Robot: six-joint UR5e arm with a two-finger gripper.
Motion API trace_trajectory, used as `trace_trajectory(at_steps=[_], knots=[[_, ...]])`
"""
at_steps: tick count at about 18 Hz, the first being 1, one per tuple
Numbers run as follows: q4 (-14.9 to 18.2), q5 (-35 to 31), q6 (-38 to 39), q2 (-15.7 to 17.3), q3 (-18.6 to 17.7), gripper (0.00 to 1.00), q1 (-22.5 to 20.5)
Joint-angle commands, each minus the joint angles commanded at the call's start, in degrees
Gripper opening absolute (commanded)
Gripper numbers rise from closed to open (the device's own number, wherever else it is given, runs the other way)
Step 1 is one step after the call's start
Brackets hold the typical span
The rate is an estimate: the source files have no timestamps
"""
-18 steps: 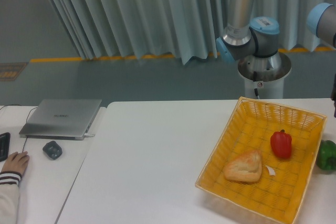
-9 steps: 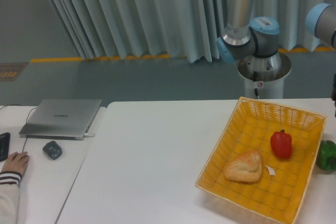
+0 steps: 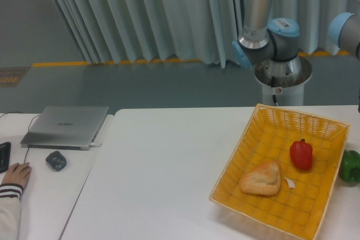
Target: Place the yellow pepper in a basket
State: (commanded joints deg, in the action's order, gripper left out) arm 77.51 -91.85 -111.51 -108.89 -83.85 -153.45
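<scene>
White table (image 3: 163,161) carries the basket (image 3: 264,125) at right — green pepper (image 3: 350,166) just beside its right side. Adjoining left surface: closed laptop (image 3: 64,126), small dark object (image 3: 55,160).

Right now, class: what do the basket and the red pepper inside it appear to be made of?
The basket: yellow-orange woven mesh, probably plastic, judging by its even open lattice and flared sides. The red pepper: smooth glossy skin with a highlight; real or plastic cannot be told.
</scene>
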Motion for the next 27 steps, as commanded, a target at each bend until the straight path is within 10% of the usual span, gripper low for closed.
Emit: trace_trajectory(at_steps=[8, 10, 20, 27], knots=[[-0.1, 0.0, -2.1, -1.1, 0.1, 1.00, -1.2], [-0.3, 0.0, -2.0, -1.2, -0.1, 0.82, -1.2], [-0.4, 0.4, -2.0, -1.1, -1.3, 0.88, -1.9], [-0.4, 0.4, -2.0, -1.3, -1.5, 0.43, -2.0]])
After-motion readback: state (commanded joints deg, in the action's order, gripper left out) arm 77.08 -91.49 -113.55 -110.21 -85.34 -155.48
